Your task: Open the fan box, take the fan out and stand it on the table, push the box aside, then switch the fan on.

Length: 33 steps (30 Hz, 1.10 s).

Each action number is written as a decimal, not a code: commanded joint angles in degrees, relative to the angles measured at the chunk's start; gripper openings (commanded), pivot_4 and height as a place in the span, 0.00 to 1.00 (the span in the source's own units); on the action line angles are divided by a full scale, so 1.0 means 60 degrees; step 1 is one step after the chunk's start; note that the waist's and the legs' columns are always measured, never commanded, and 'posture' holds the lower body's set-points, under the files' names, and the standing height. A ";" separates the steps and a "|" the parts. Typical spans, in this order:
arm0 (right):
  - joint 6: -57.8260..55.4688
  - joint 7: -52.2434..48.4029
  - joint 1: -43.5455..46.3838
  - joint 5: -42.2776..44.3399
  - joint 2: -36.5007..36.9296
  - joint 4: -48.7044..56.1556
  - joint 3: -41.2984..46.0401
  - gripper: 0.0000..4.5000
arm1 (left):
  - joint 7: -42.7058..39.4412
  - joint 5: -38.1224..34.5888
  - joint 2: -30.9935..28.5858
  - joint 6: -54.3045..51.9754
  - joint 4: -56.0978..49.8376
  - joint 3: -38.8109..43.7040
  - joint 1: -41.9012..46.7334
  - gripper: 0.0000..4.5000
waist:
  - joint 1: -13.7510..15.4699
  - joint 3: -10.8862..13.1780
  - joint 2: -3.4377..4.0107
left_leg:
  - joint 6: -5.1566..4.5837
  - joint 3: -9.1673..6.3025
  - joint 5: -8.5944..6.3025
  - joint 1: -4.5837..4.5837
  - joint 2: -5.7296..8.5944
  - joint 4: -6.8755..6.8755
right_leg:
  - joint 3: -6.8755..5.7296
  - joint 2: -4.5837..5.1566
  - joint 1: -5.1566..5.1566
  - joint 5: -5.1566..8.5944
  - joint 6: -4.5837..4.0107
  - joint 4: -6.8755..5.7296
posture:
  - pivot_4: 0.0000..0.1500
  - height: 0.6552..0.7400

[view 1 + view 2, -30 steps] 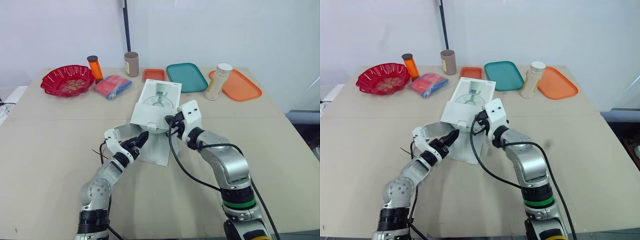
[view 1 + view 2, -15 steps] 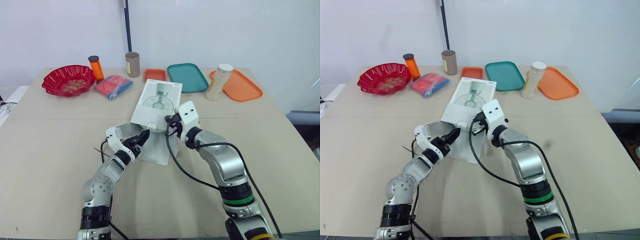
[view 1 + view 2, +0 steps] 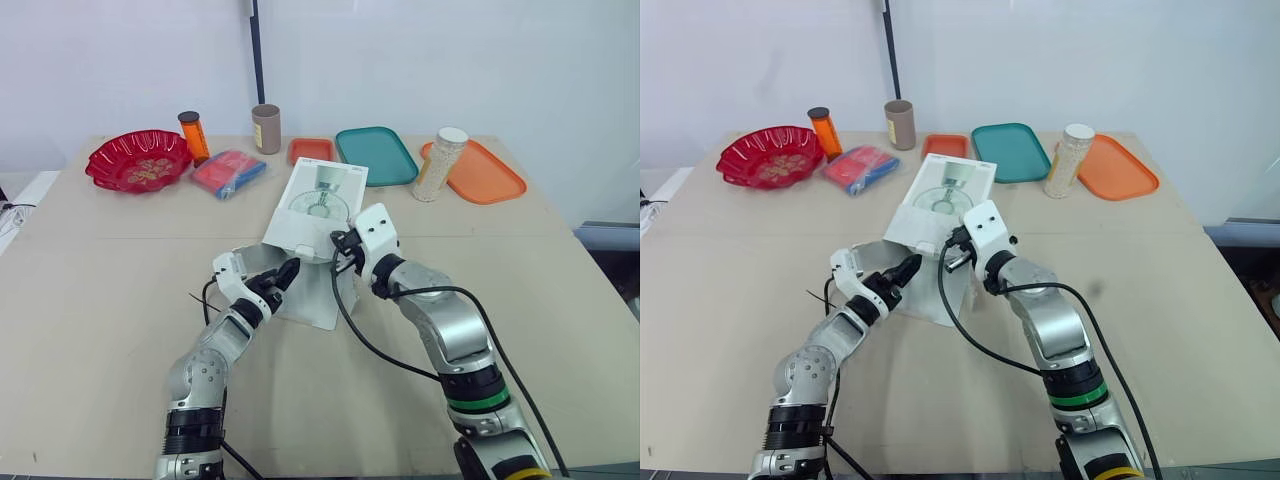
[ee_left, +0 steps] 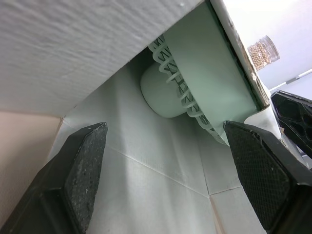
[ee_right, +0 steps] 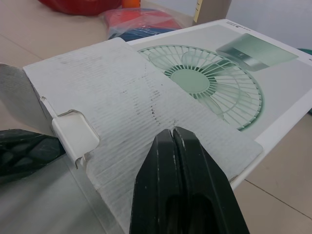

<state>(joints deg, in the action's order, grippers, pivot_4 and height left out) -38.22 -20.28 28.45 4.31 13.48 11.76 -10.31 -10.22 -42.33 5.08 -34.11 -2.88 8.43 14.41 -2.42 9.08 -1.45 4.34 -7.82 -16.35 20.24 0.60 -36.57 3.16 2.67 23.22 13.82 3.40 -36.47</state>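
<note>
One tan table [image 3: 90, 300] carries everything you are working with. It has broad bare stretches to the left and right of the fan box [image 3: 320, 205] and along the near edge.

The one box lies flat at mid-table, printed face up, with its open mouth toward you. Its upper flap [image 5: 122, 92] is raised and its lower flap [image 3: 315, 300] lies spread on the tabletop. Inside the box you can see the one pale green fan [image 4: 180, 92], its grille ribs and round hub tucked against the inner wall.

Along the far edge you have three trays:
- The large orange tray [image 3: 485, 172] is at the right.
- The teal tray [image 3: 375, 155] is beside it.
- The small orange tray [image 3: 305, 150] sits just behind the box.

At the far left, one red bowl [image 3: 100, 160] is empty, with a gold flower pattern on its bottom.

One white-capped jar [image 3: 438, 162] of pale grains stands at the large orange tray's left end. You cannot tell whether it stands on the tray or beside it.

Between the bowl and the trays are one red-and-blue packet [image 3: 228, 172], one brown cup [image 3: 265, 128] and one orange bottle [image 3: 192, 135] with a dark cap.

Your left gripper [image 3: 283, 275] sits at the box mouth with its fingers spread wide, framing the fan without touching it. Your right gripper [image 5: 174, 134] has its fingers pressed together, with the tips on the raised flap's corrugated inner face.
</note>
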 commanded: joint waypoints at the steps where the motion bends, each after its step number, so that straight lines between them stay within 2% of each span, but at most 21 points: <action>1: -0.0139 -0.0157 -0.0354 -0.0077 0.0120 -0.0228 -0.0225 0.00 | -0.0139 -0.0315 0.0219 -0.0057 -0.0441 -0.0092 0.0056 0.90 | 0.0003 0.0000 0.0000 | 0.0000 0.0000 0.0000 0.0000 0.0000 0.0000 | 0.0000 0.0000 0.0000 0.0000 0.0001 0.0000 | 1.00 1.00; 7: -0.0070 -0.0181 -0.0372 -0.0116 0.0124 -0.0298 -0.0267 0.00 | -0.0249 -0.0684 0.0190 -0.0273 -0.0607 -0.0076 -0.0062 0.90 | 0.0003 -0.0001 -0.0001 | 0.0000 0.0001 -0.0001 0.0000 0.0000 0.0000 | 0.0000 0.0000 0.0000 0.0000 0.0000 0.0001 | 1.00 1.00; 15: 0.0001 -0.0216 -0.0398 -0.0147 0.0149 -0.0314 -0.0341 0.00 | -0.0236 -0.0266 0.0121 0.0105 0.0036 -0.0100 0.0356 0.90 | 0.0012 -0.0002 -0.0002 | 0.0000 0.0000 0.0000 -0.0001 0.0000 0.0000 | -0.0001 0.0000 -0.0002 -0.0001 -0.0002 0.0001 | 1.00 1.00; 22: 0.0063 -0.0237 -0.0472 -0.0191 0.0199 -0.0290 -0.0411 0.00 | -0.0334 -0.0128 0.0497 0.0466 0.0617 -0.0091 0.0840 0.90 | 0.0103 -0.0003 -0.0004 | -0.0002 -0.0002 0.0003 -0.0004 0.0002 -0.0002 | -0.0004 0.0001 -0.0008 -0.0005 -0.0002 0.0003 | 1.00 1.00; 33: 0.0122 -0.0278 -0.0543 -0.0298 0.0167 -0.0304 -0.0463 0.00 | -0.0504 -0.0361 0.0575 0.0309 0.0446 -0.0108 0.0750 0.90 | 0.0161 -0.0003 -0.0005 | 0.0000 -0.0003 0.0004 -0.0003 0.0002 -0.0003 | -0.0005 0.0001 -0.0008 -0.0007 -0.0003 0.0005 | 1.00 1.00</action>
<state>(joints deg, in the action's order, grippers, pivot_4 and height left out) -36.00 -21.13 27.15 2.96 14.25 11.98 -11.40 -12.09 -43.24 6.77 -32.46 1.90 8.52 18.69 -1.45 9.06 -1.48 4.34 -7.84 -16.32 20.22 0.61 -36.59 3.13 2.68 23.17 13.78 3.39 -36.44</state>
